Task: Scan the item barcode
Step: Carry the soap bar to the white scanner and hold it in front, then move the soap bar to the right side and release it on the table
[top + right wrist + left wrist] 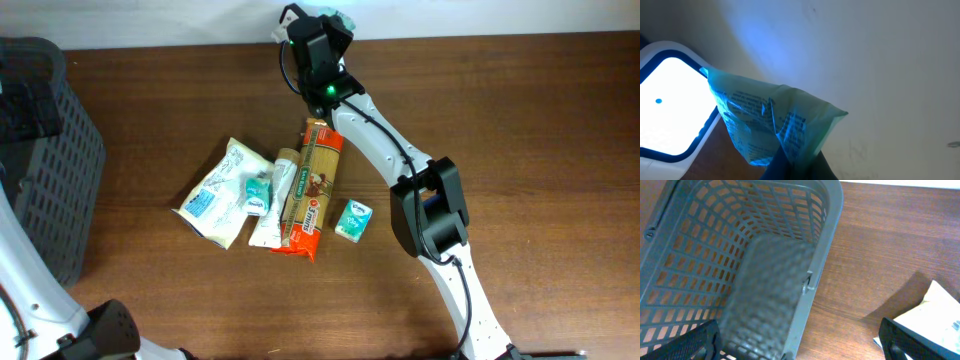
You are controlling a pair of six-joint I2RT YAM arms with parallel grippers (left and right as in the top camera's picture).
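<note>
Right gripper (792,166): jaws were pinched tight on the lower edge of a green printed packet (767,122), which stood just beside the scanner's lit window (665,105).
Left gripper (797,342): jaws were spread wide, holding nothing, above the grey mesh basket (832,215).
Wooden table (520,120): pasta packet (313,185), white pouch (212,192) and small teal carton (352,219) lay there.

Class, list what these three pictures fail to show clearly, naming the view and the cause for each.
Packet print, right wrist: blurred and washed blue; no barcode readable.
Scanner, right wrist: cut off by the left edge.
Right hand, overhead: its own body hides the grip on the packet.
Basket, overhead: cut off by the left edge.
Long pack label, overhead: too small to read.
</note>
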